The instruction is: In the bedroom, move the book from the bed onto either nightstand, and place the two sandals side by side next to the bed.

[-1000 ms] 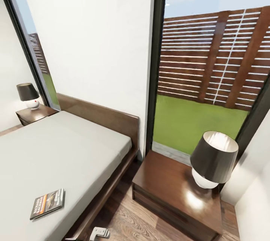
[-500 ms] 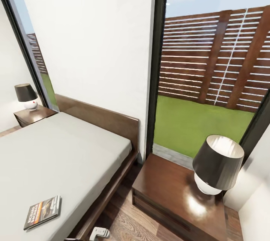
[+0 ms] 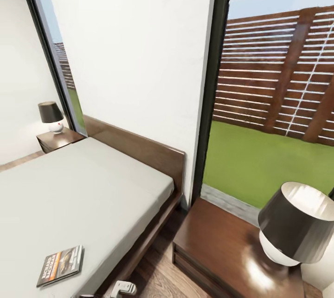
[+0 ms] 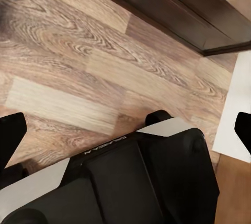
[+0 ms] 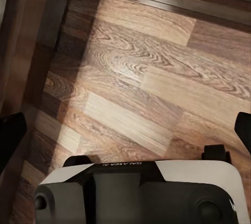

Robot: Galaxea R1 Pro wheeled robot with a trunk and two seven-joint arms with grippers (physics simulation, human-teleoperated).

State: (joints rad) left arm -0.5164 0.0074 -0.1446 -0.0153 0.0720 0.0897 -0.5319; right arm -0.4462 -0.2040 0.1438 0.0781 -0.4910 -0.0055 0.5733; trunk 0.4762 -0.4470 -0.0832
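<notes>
One thin grey-covered paperback book flat on pale mattress of dark-framed bed, near edge, within reach. Glossy dark wooden nightstand just beside bed, likely destination. Both grippers spread wide, empty, over plank floor.

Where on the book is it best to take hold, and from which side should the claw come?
The book lies flat on the mattress of the bed, near its floor-side edge. Probably best to pinch the long edge nearest that side, coming low from the floor side, since the book is thin and flat.

Book on bed; nightstand right.
</notes>
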